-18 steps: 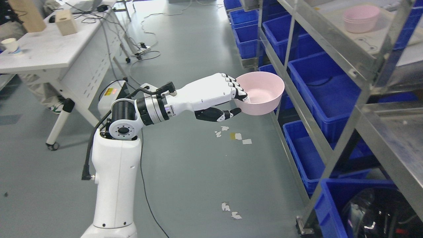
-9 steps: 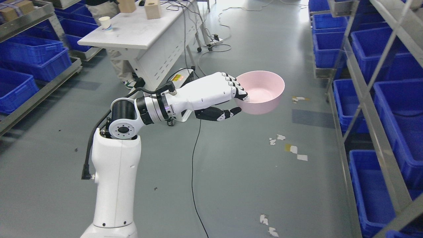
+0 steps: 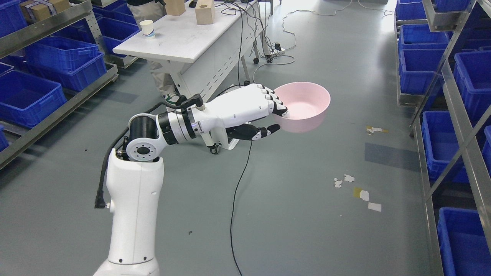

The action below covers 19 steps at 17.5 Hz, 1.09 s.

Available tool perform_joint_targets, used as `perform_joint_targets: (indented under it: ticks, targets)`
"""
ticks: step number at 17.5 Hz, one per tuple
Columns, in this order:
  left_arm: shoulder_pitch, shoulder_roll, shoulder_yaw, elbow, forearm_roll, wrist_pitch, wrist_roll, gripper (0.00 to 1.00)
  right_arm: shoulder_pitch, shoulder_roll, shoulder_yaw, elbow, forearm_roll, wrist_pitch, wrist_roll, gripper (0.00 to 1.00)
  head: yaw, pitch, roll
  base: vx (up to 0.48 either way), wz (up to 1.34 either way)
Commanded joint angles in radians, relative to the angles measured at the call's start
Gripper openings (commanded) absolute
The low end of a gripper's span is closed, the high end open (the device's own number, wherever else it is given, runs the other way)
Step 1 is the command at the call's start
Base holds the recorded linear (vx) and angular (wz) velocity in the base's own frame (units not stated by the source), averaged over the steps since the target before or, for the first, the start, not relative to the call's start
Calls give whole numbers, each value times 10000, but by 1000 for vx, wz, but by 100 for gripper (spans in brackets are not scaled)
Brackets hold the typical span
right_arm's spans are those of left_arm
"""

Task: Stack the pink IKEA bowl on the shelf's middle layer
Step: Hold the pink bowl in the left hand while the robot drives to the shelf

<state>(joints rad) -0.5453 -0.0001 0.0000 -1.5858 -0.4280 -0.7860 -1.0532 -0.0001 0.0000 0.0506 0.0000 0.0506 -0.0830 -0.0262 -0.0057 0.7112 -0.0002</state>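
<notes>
White arm [image 3: 132, 214], black elbow joint — black cable, black-tipped left hand [image 3: 253, 111]

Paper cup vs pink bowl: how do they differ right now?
The paper cup stands on the white table, untouched; the pink bowl is held in the air by the left robot hand. The cup is narrow and whitish, the bowl wide and pink. Both sit upright, open side up.

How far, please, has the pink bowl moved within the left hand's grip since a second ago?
No. The pink bowl sits unchanged against the left hand; only the camera turned, sliding the white table and floor tape scraps rightward.
</notes>
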Motion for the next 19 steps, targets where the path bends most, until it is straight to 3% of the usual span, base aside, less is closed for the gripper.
perform_joint_targets:
  ticks: [1, 19]
  targets:
    - [7, 175, 92, -4, 0, 6, 9, 2, 216, -175, 0, -175, 0, 2, 1, 100, 0, 0, 0, 292, -187]
    - [-345, 175, -15, 11, -169, 6, -7, 2, 216, -175, 0, -175, 0, 2, 1, 100, 0, 0, 0, 351, -185]
